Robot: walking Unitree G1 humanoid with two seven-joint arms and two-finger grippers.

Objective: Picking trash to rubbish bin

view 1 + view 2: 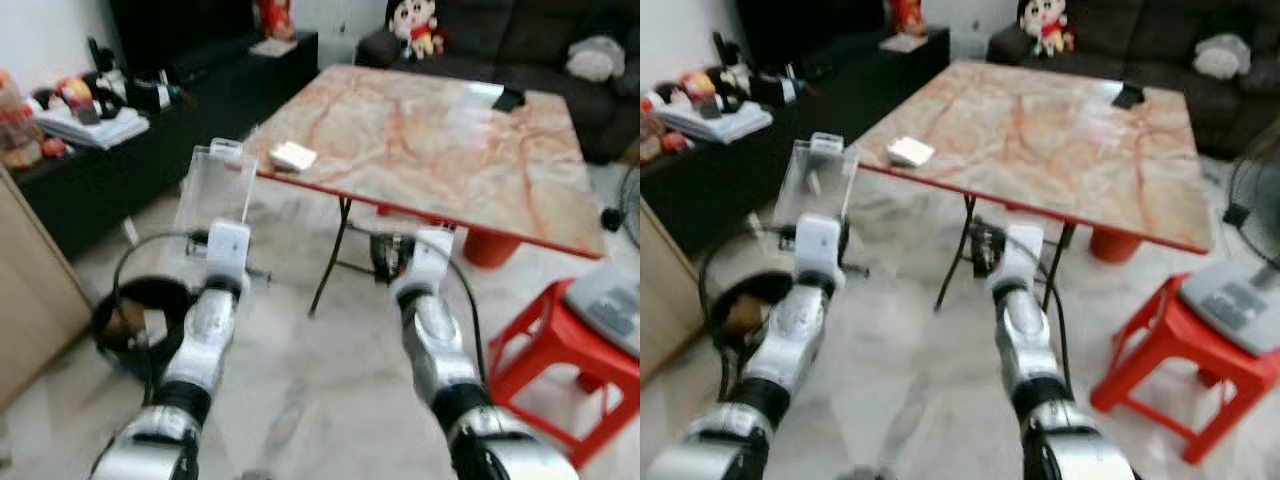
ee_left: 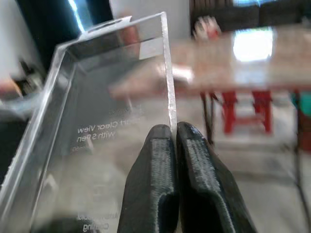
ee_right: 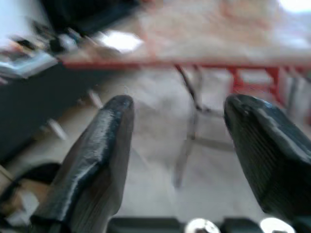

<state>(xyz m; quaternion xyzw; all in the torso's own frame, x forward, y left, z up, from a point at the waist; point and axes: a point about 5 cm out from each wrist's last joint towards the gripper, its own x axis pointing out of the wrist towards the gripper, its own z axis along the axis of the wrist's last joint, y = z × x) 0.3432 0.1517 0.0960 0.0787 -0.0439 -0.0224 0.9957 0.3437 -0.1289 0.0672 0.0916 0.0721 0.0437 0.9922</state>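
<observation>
The left tool (image 2: 174, 141) is pinched tight on one edge of a clear plastic box (image 1: 215, 188), holding it upright in the air beside the corner of the marble tabletop (image 1: 440, 140); the left wrist view makes out printed lettering on the plastic. The right tool (image 3: 177, 121) stands wide open and empty over the floor near the tabletop's folding legs. A black rubbish bin (image 1: 140, 320) sits on the floor below the left arm.

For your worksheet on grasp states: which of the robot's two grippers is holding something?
The left gripper: its fingers pinch the clear plastic package's edge. The right gripper is open and holds nothing.
</observation>
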